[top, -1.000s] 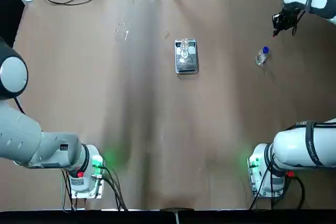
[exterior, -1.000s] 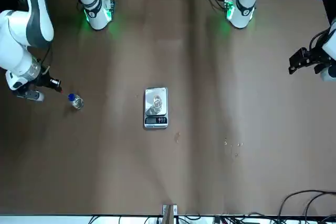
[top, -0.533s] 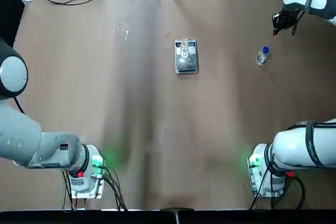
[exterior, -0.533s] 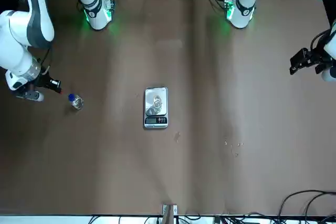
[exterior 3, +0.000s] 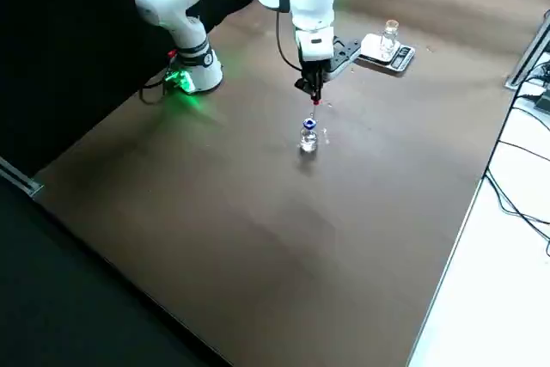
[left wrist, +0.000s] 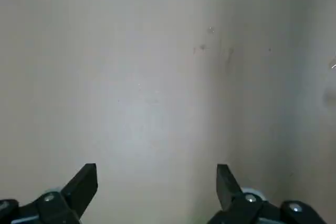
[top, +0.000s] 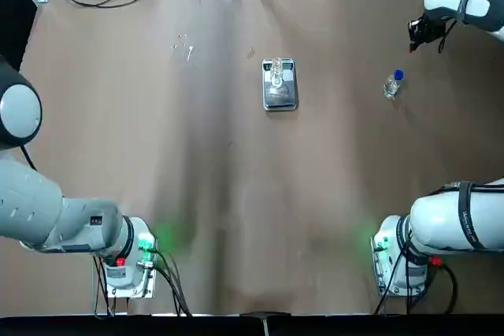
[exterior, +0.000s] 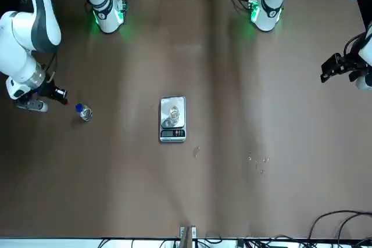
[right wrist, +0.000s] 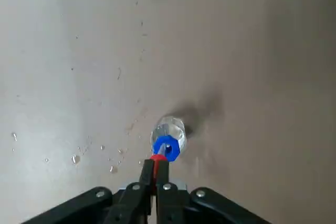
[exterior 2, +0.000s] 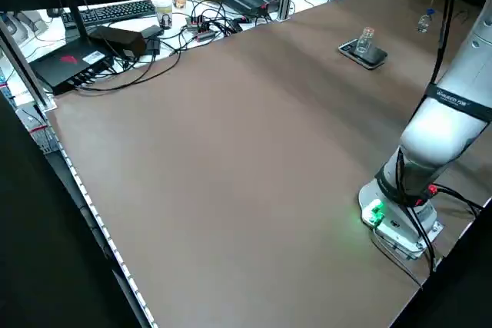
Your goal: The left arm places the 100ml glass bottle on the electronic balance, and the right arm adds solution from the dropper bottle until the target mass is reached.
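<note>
The glass bottle (top: 276, 73) stands on the balance (top: 279, 84), so the placing looks done and the dropper step is in hand. The right gripper (right wrist: 156, 169), well apart from the balance, hangs above and just beside the dropper bottle (right wrist: 167, 137) with its fingers closed on a small red piece, seemingly the dropper, while the bottle itself stands free on the table (top: 236, 179). Next the right gripper would have to carry that over the glass bottle's mouth; the left gripper (left wrist: 156, 184) is parked wide open and empty, far off at the table's side.
</note>
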Tool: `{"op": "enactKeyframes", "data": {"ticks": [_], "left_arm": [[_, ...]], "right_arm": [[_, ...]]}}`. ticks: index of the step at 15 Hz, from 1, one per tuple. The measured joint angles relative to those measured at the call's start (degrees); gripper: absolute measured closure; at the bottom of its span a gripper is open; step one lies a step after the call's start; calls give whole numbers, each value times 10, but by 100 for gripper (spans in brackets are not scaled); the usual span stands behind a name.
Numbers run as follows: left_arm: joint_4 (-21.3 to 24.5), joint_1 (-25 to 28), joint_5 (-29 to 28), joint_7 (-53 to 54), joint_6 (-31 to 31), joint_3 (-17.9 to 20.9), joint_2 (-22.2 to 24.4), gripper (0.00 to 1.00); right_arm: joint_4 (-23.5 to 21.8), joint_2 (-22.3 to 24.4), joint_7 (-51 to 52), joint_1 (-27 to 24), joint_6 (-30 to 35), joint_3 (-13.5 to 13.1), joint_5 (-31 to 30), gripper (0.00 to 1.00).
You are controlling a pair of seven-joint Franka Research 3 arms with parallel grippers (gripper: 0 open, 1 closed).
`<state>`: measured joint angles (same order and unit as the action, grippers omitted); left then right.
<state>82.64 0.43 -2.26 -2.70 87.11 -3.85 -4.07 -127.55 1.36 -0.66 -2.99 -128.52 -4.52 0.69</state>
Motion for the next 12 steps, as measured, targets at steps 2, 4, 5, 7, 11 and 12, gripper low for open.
{"op": "enactKeyframes", "data": {"ticks": [2, 4, 5, 7, 11, 12], "left_arm": [[0, 0, 0, 0, 0, 0, 0, 0], [0, 0, 0, 0, 0, 0, 0, 0], [0, 0, 0, 0, 0, 0, 0, 0], [0, 0, 0, 0, 0, 0, 0, 0], [0, 0, 0, 0, 0, 0, 0, 0], [0, 0, 0, 0, 0, 0, 0, 0]], "right_arm": [[-4, 0, 0, 0, -13, 0, 0, 95], [-6, 1, 5, 0, -15, 0, 0, 95], [-7, 3, 9, 0, -15, 0, 0, 95], [-11, 6, 14, -1, -15, 0, 0, 95], [-18, 12, 22, -5, -15, 0, -1, 95], [-20, 14, 23, -5, -15, 0, -2, 95]]}}
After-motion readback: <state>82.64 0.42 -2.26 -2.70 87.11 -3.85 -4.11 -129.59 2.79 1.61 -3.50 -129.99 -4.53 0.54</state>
